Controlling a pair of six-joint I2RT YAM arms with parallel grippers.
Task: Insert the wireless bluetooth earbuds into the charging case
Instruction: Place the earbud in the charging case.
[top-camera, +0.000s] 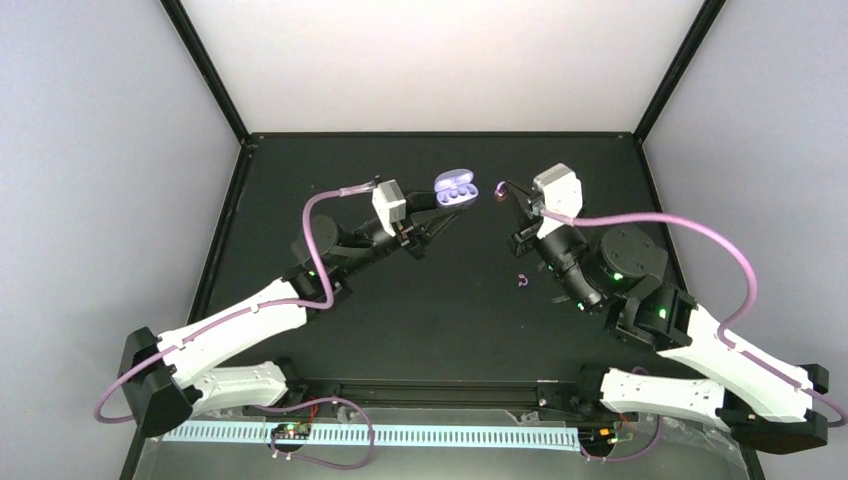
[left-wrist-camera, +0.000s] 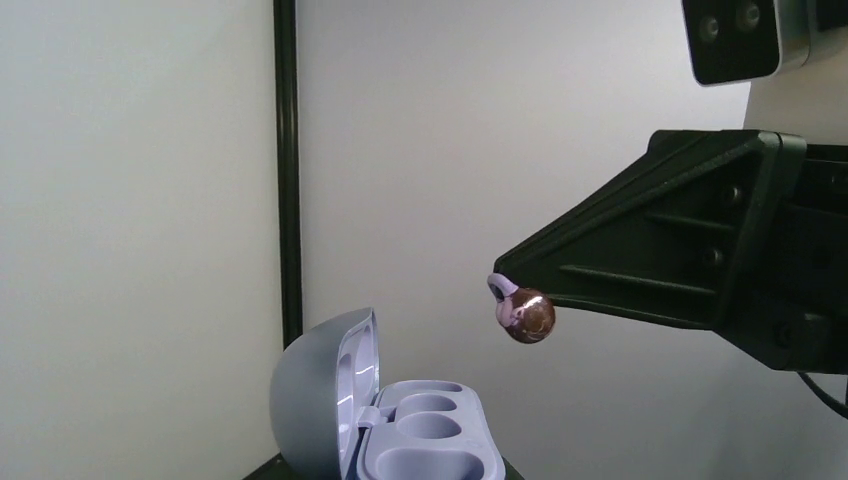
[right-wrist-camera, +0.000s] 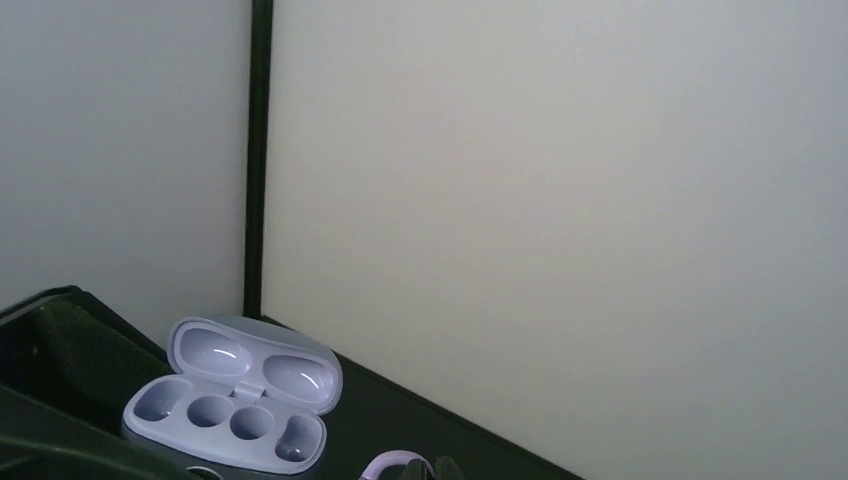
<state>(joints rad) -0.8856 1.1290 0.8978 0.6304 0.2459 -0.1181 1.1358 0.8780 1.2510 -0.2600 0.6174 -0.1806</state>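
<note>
The purple charging case (top-camera: 455, 188) is open, lid up, and its wells look empty. My left gripper (top-camera: 438, 205) is shut on its base and holds it off the black table. My right gripper (top-camera: 507, 190) is shut on a purple earbud (top-camera: 500, 191), just right of the case. In the left wrist view that earbud (left-wrist-camera: 525, 313) hangs from the right gripper's black fingers (left-wrist-camera: 660, 255), above and right of the case (left-wrist-camera: 420, 430). In the right wrist view the case (right-wrist-camera: 235, 400) sits lower left and only the earbud's loop (right-wrist-camera: 392, 464) shows. A second purple earbud (top-camera: 521, 280) lies on the table.
The black table (top-camera: 430, 320) is framed by black posts and pale walls, with the back edge close behind the case. A post (left-wrist-camera: 287, 170) stands behind the case in the left wrist view. Purple cables loop over both arms.
</note>
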